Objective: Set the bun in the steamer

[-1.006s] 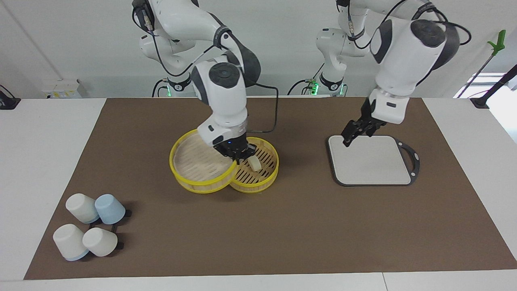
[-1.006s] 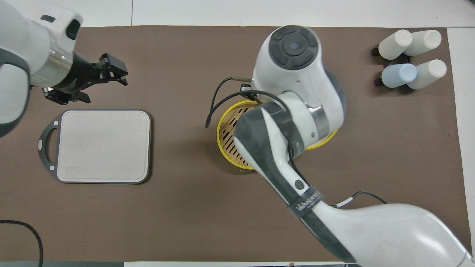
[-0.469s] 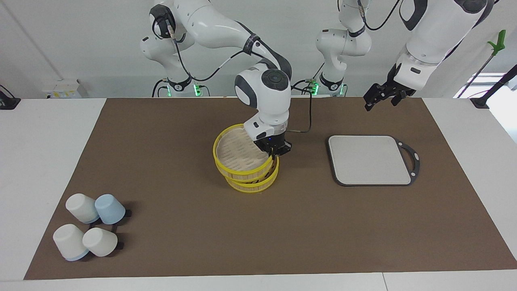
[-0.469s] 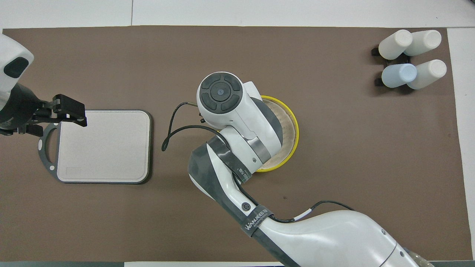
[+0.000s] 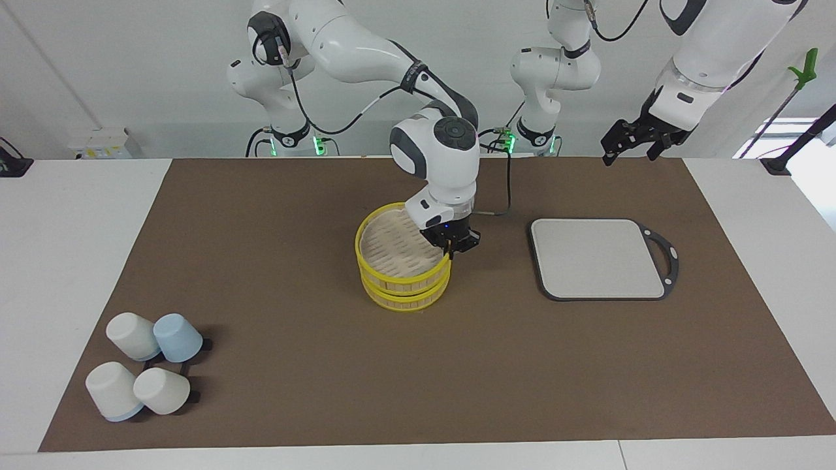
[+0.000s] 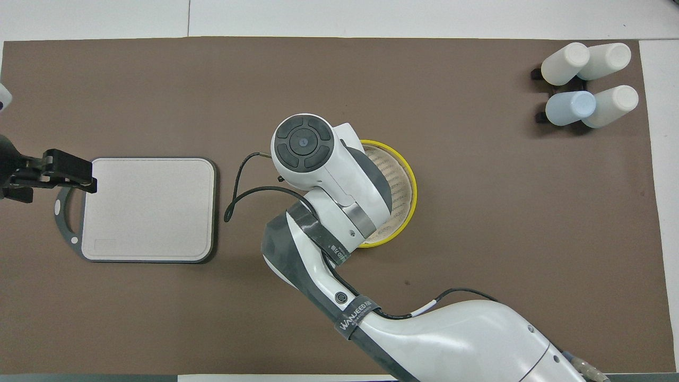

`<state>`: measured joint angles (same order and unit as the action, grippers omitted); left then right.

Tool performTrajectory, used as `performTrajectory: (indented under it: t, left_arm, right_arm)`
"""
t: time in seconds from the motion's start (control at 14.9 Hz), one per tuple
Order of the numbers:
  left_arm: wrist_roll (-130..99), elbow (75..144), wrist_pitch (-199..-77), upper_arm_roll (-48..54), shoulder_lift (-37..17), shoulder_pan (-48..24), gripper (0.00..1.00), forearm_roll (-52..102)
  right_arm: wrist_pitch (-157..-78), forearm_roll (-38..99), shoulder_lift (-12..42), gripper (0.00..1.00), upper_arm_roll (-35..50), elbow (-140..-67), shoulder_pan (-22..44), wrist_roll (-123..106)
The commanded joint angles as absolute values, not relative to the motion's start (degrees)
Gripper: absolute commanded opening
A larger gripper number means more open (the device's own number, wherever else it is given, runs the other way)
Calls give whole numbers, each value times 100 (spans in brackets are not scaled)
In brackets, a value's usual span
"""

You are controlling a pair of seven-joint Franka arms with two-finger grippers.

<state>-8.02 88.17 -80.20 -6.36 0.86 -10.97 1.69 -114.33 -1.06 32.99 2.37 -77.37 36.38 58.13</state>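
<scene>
The lid [image 5: 396, 247] sits on the steamer [image 5: 406, 297] mid-table, nearly square with it, and the right hand [image 5: 455, 245] is clamped on the lid's rim at the side toward the board [image 5: 597, 257]. The step in hand looks like closing the steamer; next the hand should let go and rise straight up without dragging the lid. The bun is hidden, presumably inside. The left hand [image 5: 635, 139] waits, fingers apart, high above the board's handle end. 4 cups [image 5: 145, 372] stand at a corner.
</scene>
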Motion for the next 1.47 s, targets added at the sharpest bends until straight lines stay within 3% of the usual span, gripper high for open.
performTrajectory:
  t: [0.0,0.8,0.87,0.94,1.14,1.41]
  left_arm:
    - [-519,9167,-8270,-37,246,-423,100,105]
    - [17,9202,-8912,185,237,-132,100,114]
    - [18,9211,-8912,193,246,-132,100,114]
    - [18,9228,-8921,185,237,-132,100,114]
    - [9,9237,-8921,185,237,-149,100,114]
    - [9,9246,-8921,185,246,-149,100,114]
  right_arm:
    - [-11645,-61,3296,0,229,-7839,3612,5880]
    - [-11989,-53,3243,0,229,-8165,3577,5853]
    - [-11919,-53,3243,61,229,-8122,3577,5854]
    - [-11848,-61,3208,100,220,-8095,3603,5854]
    - [-11366,-70,3164,100,211,-7744,3525,5731]
    - [-10585,-97,2392,100,202,-7805,2762,3820]
